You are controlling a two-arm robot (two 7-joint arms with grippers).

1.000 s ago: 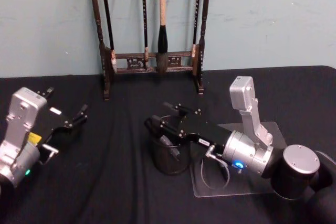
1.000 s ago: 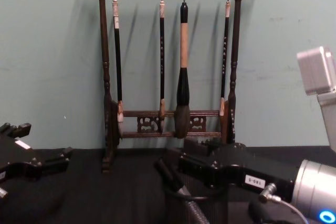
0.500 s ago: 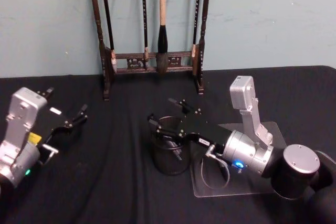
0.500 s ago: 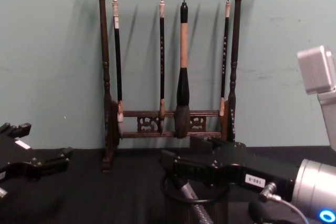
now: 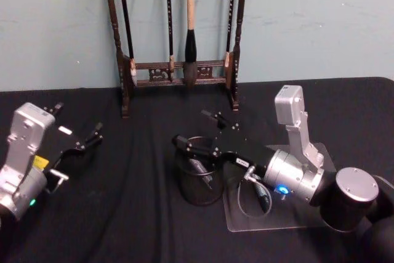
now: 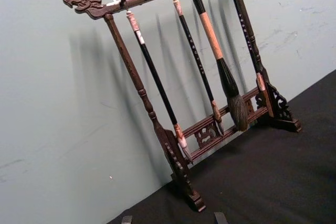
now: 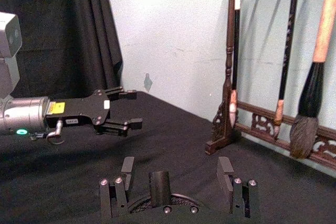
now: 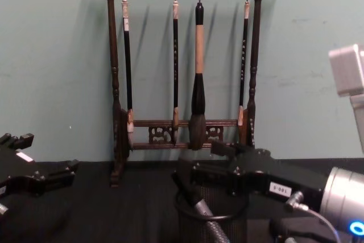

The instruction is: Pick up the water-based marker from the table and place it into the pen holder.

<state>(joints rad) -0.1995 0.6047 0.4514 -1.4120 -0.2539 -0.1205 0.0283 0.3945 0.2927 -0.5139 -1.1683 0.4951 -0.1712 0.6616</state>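
Right hand (image 5: 197, 130) spread, at pen holder (image 5: 200, 193) rim

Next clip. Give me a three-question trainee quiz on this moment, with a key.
1. True or false: the dark cylindrical marker leans inside the round black wire-mesh pen holder.
2. The right gripper, over the holder, is: A) shut on the marker, B) open, C) lying flat on the cloth.
3. Fill in: the open left gripper is parked well off to the holder's ____ side.
Key: 1 true; 2 B; 3 left.
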